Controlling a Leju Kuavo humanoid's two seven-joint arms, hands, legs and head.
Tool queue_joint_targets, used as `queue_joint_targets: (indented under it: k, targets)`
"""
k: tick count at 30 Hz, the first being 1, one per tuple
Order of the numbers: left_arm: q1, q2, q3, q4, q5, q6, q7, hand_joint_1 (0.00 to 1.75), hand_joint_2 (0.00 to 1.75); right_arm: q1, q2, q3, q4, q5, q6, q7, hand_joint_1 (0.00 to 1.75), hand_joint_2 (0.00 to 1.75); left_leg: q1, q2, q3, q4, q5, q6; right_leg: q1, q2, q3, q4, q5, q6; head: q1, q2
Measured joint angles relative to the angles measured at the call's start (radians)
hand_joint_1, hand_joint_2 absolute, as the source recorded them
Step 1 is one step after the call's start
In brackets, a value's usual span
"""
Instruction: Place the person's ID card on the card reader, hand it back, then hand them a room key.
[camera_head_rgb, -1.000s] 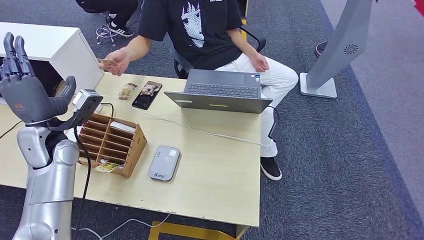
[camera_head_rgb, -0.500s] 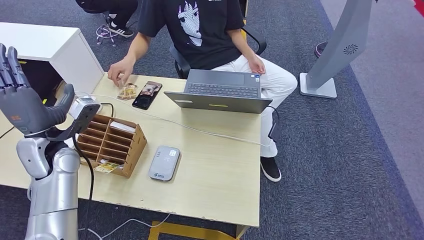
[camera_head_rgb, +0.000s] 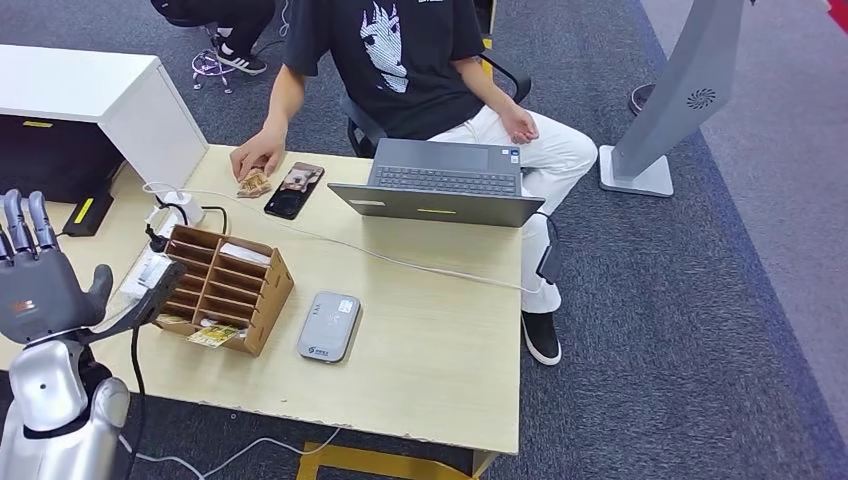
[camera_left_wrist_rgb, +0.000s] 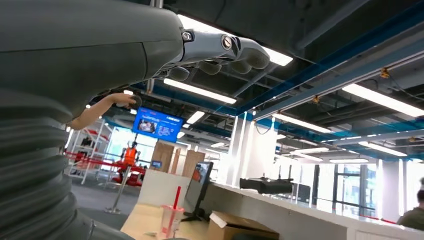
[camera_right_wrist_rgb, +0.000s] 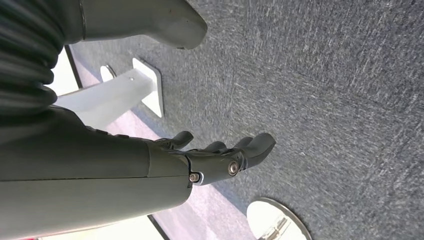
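Observation:
The person's hand (camera_head_rgb: 257, 156) rests on a small patterned card (camera_head_rgb: 254, 185) lying on the desk beside a phone (camera_head_rgb: 293, 189). The grey card reader (camera_head_rgb: 329, 326) lies flat near the desk's front, with nothing on it. A wooden slotted organizer (camera_head_rgb: 225, 287) stands left of the reader, with a white card (camera_head_rgb: 245, 253) in a slot and a yellowish card (camera_head_rgb: 213, 335) at its foot. My left hand (camera_head_rgb: 42, 288) is raised left of the organizer, fingers apart and upright, empty; its fingers (camera_left_wrist_rgb: 235, 49) point at the ceiling. My right hand (camera_right_wrist_rgb: 220, 159) hangs over the carpet, empty, fingers loosely spread.
An open laptop (camera_head_rgb: 446, 181) sits at the desk's far side, its white cable (camera_head_rgb: 400, 262) crossing the desk (camera_head_rgb: 440, 350). A white cabinet (camera_head_rgb: 95, 90) stands at the far left. The person sits on a chair behind the desk. A grey stand (camera_head_rgb: 680, 95) is at the right.
My left arm has dropped and drawn back toward the left. The person's hand, which held the card in the air, has come down and laid it on the desk by the phone.

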Motion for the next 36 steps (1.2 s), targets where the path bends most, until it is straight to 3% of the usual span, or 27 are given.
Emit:
queue_joint_targets:
  k: [6, 12, 20, 28, 36]
  targets:
    - [0.162, 0.003, 0.023, -0.112, -0.013, -0.027, 0.076, 0.0, 1.75, 0.007, 0.0, -0.021, 0.0, -0.01, 0.0, 0.004, 0.0, 1.75, 0.0, 0.0, 0.0, 0.0, -0.001, 0.0, 0.0, 0.0, 0.0, 0.0, 0.0, 0.0, 0.0, 0.0]
    - [0.256, -0.008, 0.113, -0.144, -0.011, -0.047, 0.072, 0.0, 1.75, 0.008, 0.0, -0.028, 0.001, -0.006, 0.001, 0.009, 0.0, 1.75, 0.0, 0.0, 0.0, 0.0, -0.001, 0.0, 0.0, 0.0, 0.0, 0.0, 0.0, 0.0, 0.0, 0.0]
    - [0.297, -0.041, 0.193, -0.15, -0.01, -0.108, 0.047, 0.0, 1.75, 0.008, 0.0, -0.03, 0.001, 0.008, 0.005, 0.015, 0.0, 1.75, 0.0, 0.0, 0.001, 0.0, -0.001, 0.0, 0.0, -0.001, 0.001, 0.0, 0.0, 0.0, 0.0, 0.0]
    - [0.318, -0.116, 0.415, -0.126, -0.01, -0.179, -0.072, 0.0, 1.75, 0.008, 0.003, -0.03, 0.001, 0.027, 0.009, 0.023, 0.0, 1.75, 0.0, -0.001, 0.0, 0.0, -0.001, 0.0, 0.0, -0.001, 0.001, 0.0, -0.001, 0.0, 0.0, 0.0]
    - [0.316, -0.166, 0.576, -0.044, -0.013, -0.292, -0.107, 0.0, 1.75, 0.007, 0.006, -0.03, 0.001, 0.047, 0.022, 0.029, 0.0, 1.75, 0.0, -0.001, 0.0, 0.0, -0.001, 0.0, 0.0, -0.002, 0.001, 0.0, -0.002, 0.0, 0.0, 0.0]
